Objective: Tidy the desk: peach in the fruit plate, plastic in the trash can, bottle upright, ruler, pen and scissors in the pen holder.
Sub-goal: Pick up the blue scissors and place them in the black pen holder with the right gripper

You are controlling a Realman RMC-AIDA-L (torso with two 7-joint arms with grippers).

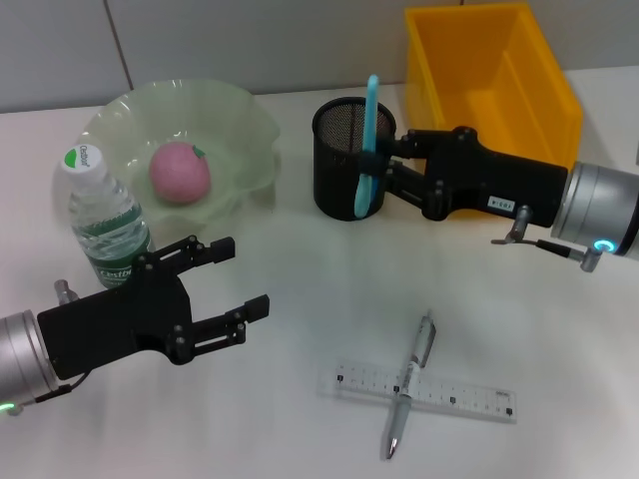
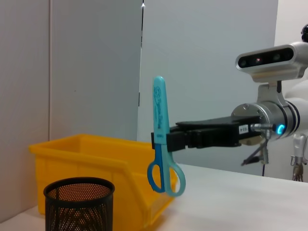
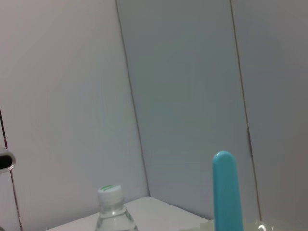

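One relation matters: the right gripper (image 1: 377, 165) is clamped on the teal scissors (image 2: 162, 139), held upright, handles down, above and apparently just off the mesh pen holder (image 1: 352, 158). Left gripper (image 1: 232, 284) hangs open beside the bottle (image 1: 105, 222).

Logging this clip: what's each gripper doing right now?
Left gripper: open, empty, hovering beside the water bottle.
Right gripper: shut on the blue scissors, held upright by the mesh pen holder.

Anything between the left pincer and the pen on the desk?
Only the ruler's left end: in the head view it lies between the open left pincer and the pen, which lies across the ruler.
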